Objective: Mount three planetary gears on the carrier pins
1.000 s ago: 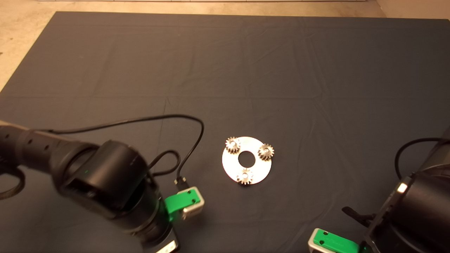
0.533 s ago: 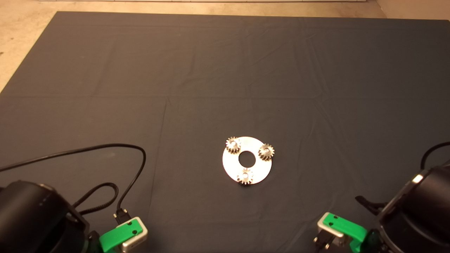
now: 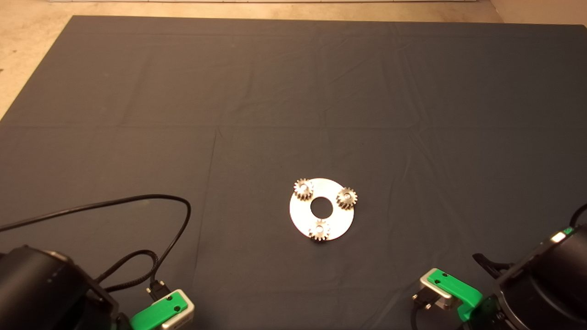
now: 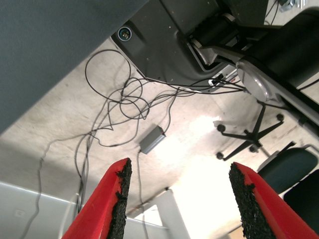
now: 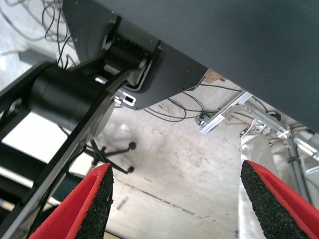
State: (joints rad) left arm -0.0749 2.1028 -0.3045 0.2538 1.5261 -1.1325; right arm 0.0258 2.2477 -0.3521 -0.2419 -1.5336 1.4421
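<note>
Near the centre of the head view, slightly below the middle, the round silver disc (image 3: pixel 300 219) lies flat on the dark mat (image 3: pixel 293 91). Three planetary gears sit on it around the large centre hole: one at the disc's upper left (image 3: pixel 303 189), one at its upper right (image 3: pixel 347 198), and one at its lower edge (image 3: pixel 319 230). Each gear has a bright spot at its centre, where a carrier pin (image 3: pixel 348 197) shows through the bore; the upper two gears overhang the disc's rim a little. The gears stand apart from one another and do not touch.

At the lower left corner of the frame the left gripper (image 4: pixel 177 204) is parked, well apart from the disc, with a black cable (image 3: pixel 137 201) looping over the mat above it. Its wrist view shows the two red fingers (image 4: pixel 107 209) partly open with nothing between them, and beyond them a pale floor with tangled wires and the base of an office chair (image 4: pixel 249 137).

At the lower right corner the right gripper (image 5: pixel 177 204) is parked likewise, well apart from the disc. Its red fingers (image 5: pixel 84 206) are also partly open and hold nothing; beyond them are the floor, dark machine parts and a metal frame (image 5: pixel 229 114).
</note>
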